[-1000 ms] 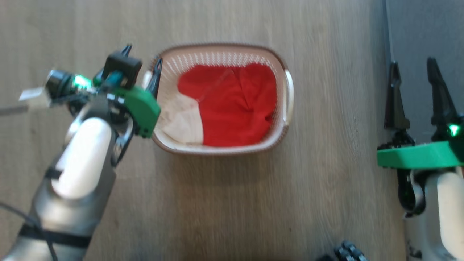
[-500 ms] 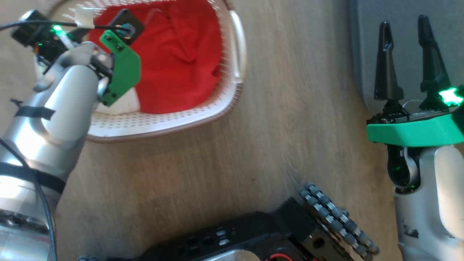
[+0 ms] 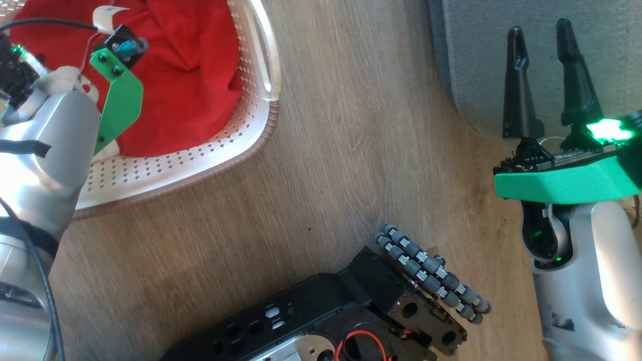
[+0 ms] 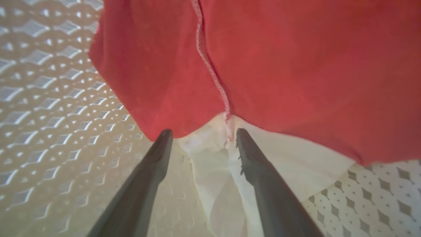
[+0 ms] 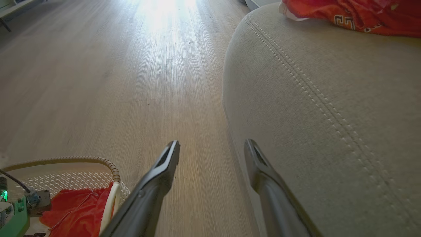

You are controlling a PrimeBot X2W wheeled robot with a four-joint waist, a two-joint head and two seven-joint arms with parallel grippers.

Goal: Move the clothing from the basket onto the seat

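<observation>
Far left, the left gripper (image 4: 204, 131) is down inside the basket (image 3: 200, 160), its fingers (image 4: 148, 171) spread wide with nothing pinched yet. The tips sit right at the hem of the red garment (image 3: 170, 75), where it overlaps a white garment (image 4: 210, 171) underneath. Can't tell if they're actually touching cloth.

If I were doing this grab, I'd push a bit further onto the red so a proper fold ends up between the fingers, not just that thin stitched edge, and keep off the perforated wall. Close on the red one only, otherwise the white probably comes along half-caught and drops on the floor (image 3: 341, 140). Then lift high enough to clear the rim before swinging over.

The clothing itself is bright red, soft and rumpled, filling most of the basket, with the white one poking out from under it. Floppy stuff, so I'd expect it to drape and trail.

Over on the right, the right gripper (image 3: 539, 27) hangs by the edge of the grey seat (image 3: 476, 50), fingers apart, empty. Another red piece (image 5: 361, 13) already lies on the seat.
</observation>
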